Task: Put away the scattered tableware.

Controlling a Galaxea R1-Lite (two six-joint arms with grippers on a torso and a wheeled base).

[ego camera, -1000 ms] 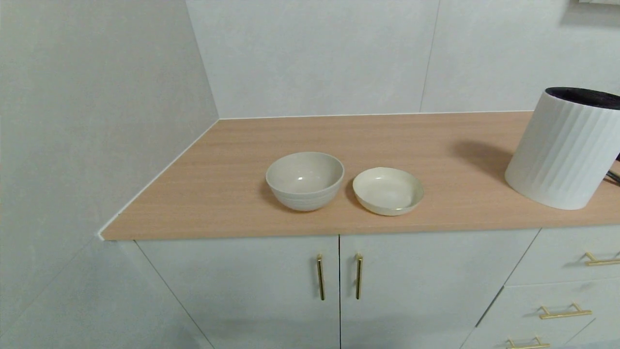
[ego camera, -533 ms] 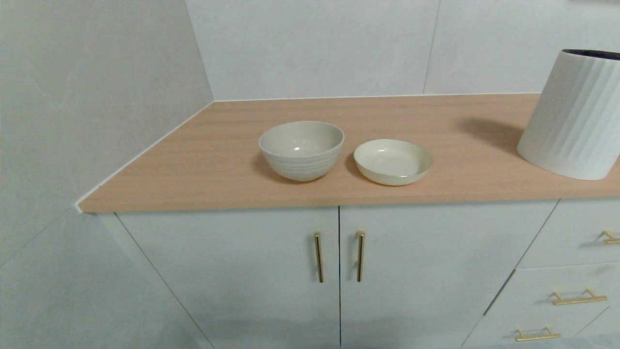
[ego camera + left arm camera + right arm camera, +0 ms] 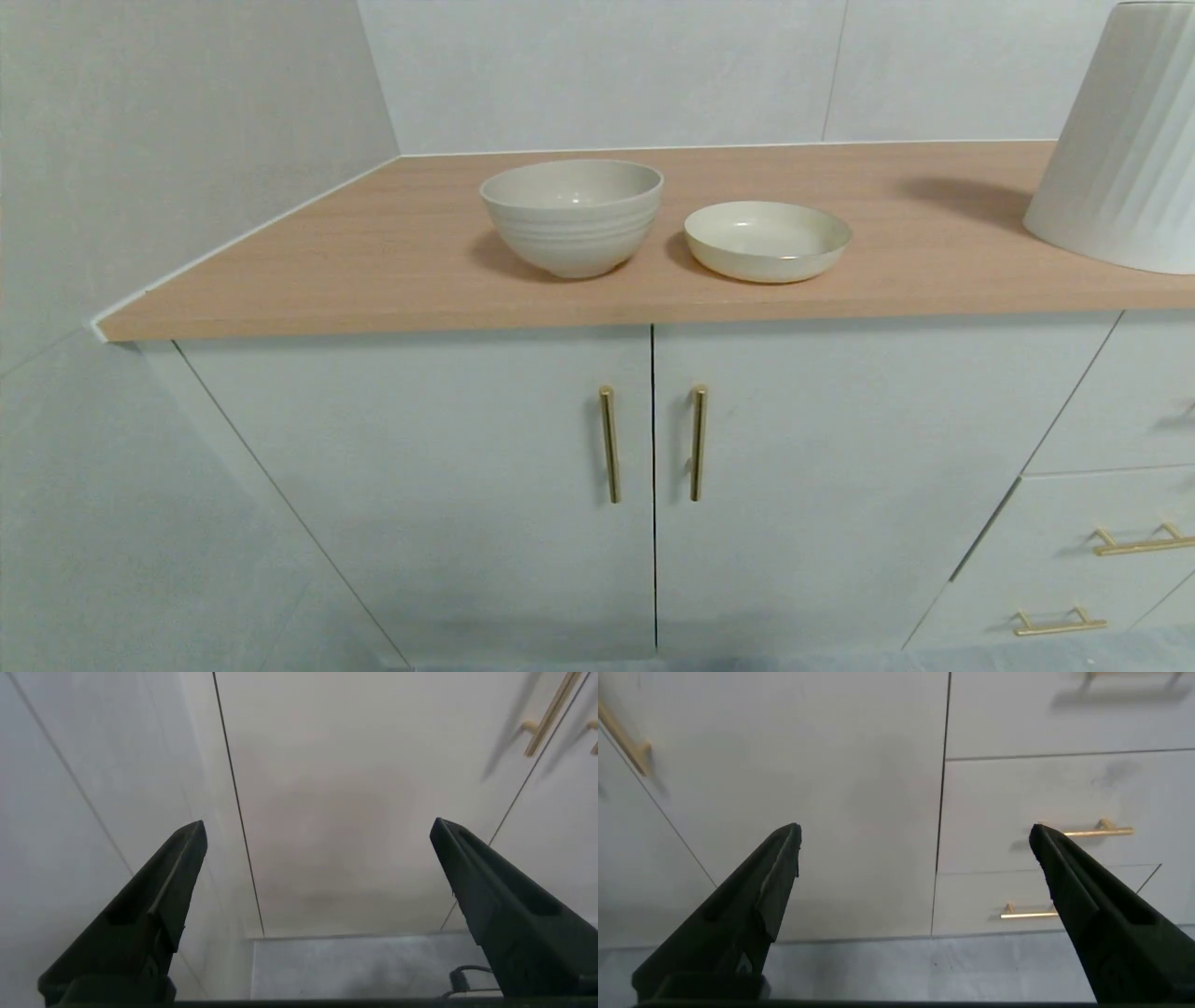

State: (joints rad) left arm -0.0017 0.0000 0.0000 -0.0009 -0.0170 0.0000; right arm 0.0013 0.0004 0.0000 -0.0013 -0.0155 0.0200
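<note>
counter (image 3: 355, 280) of wood holds a deep bowl (image 3: 571, 217) and, just beside it on the right, a flat little dish (image 3: 766, 240). they do not touch. a tall white pot (image 3: 1120, 159) stands well apart at the right end. under the counter i see two shut cupboard doors (image 3: 448, 485) with gold handles. my left gripper (image 3: 318, 831) and right gripper (image 3: 915, 833) hang low by the cupboard front, both spread wide with nothing in them.

Two pieces out on the bench (image 3: 373, 271). There's a deep bowl (image 3: 571, 217), grey-beige with faint ribbing round its side, sitting upright and empty near the front edge. Just beside it on the right, not touching, is a shallow dish (image 3: 766, 241), cream-coloured, also upright and empty.
</note>
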